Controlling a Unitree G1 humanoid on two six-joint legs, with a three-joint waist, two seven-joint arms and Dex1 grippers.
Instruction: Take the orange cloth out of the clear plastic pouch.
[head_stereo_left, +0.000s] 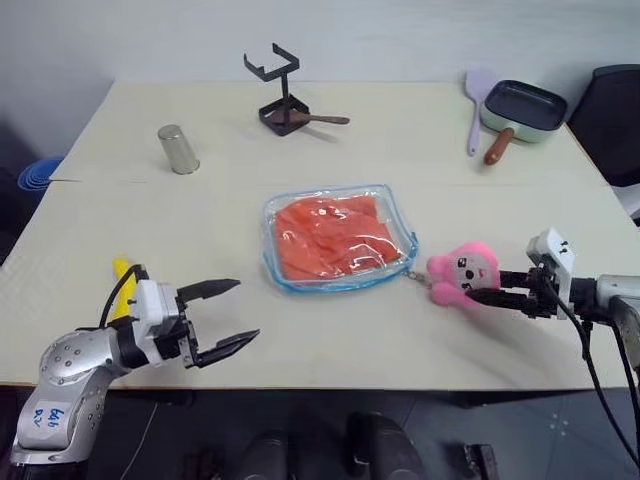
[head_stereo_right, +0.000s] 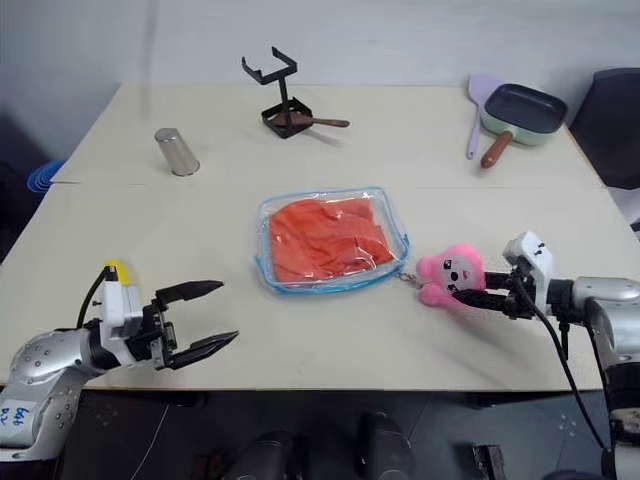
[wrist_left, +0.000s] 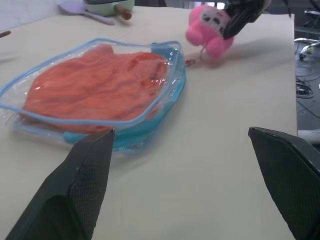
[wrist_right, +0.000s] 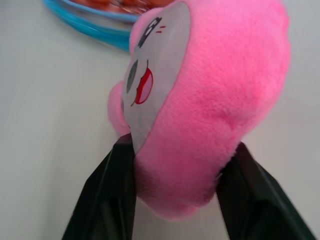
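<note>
At the near edge of the table (head_stereo_left: 330, 350), the left gripper (head_stereo_left: 228, 316) is being held with its fingers spread wide and nothing between them, pointed toward the clear plastic pouch (head_stereo_left: 340, 240), which is lying a little ahead of it and apart from it. On the opposite side, the pink plush toy (head_stereo_left: 460, 280) is being clamped between the fingers of the right gripper (head_stereo_left: 483, 296), with the pouch just beyond the toy; a short chain appears to be joining the toy to the pouch's corner. The orange cloth (head_stereo_left: 330, 235) is being kept wholly inside the pouch, flattened under the clear film. Since the toy seems to be tethered, the pouch is likely to be dragged or twisted if the toy is pulled further, and the cloth would then be carried out of the left gripper's line. Farther off, a metal cup (head_stereo_left: 178, 148), a black stand (head_stereo_left: 278, 95) and a green pan (head_stereo_left: 522, 108) are standing well clear.
</note>
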